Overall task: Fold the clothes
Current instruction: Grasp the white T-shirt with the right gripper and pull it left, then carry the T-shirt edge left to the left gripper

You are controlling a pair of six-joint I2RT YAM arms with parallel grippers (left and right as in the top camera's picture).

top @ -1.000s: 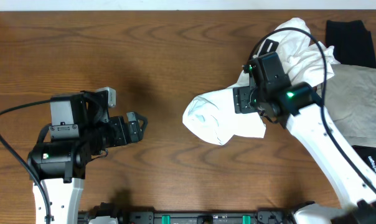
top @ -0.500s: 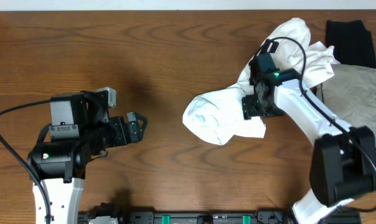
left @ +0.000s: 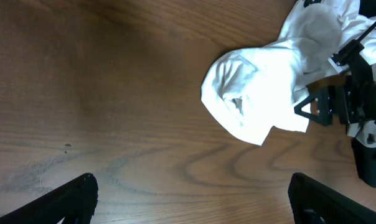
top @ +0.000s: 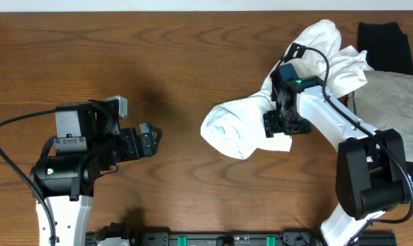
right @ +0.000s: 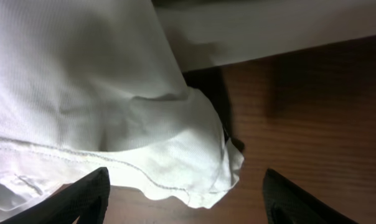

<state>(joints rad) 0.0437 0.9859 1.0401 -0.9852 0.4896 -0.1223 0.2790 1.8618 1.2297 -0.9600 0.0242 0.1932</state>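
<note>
The right pincer (top: 275,124) hangs low over a large white T-shirt of thin wrinkled cloth (top: 237,130), which lies bunched in a long heap on the brown wooden table (top: 158,55). Its two black fingers are spread wide. In the right wrist view one fingertip (right: 91,190) sits at the lower left and the other at the lower right. A rounded fold and the stitched hem of the white T-shirt (right: 82,93) lie between and just ahead of them, not pinched. Bare wood shows beside the right-hand finger.

From this pincer the heap runs two ways. A rounded lump spreads ahead of the tips toward the table's middle, and a crumpled tail runs back past the wrist toward the far edge. Behind the pincer, alongside its arm, lies a flat grey-beige garment (top: 391,102) that touches the T-shirt's tail. A black garment (top: 384,41) lies just beside it at the far edge.

The left pincer (top: 150,137) hovers over bare wood, well apart from the clothes. Its fingers are also spread and hold nothing: the left wrist view shows its tips at the two lower corners with only wood grain between them. The white T-shirt (left: 256,93) lies well ahead of this pincer and off to its right, with the right pincer's dark fingers at the heap's far side.
</note>
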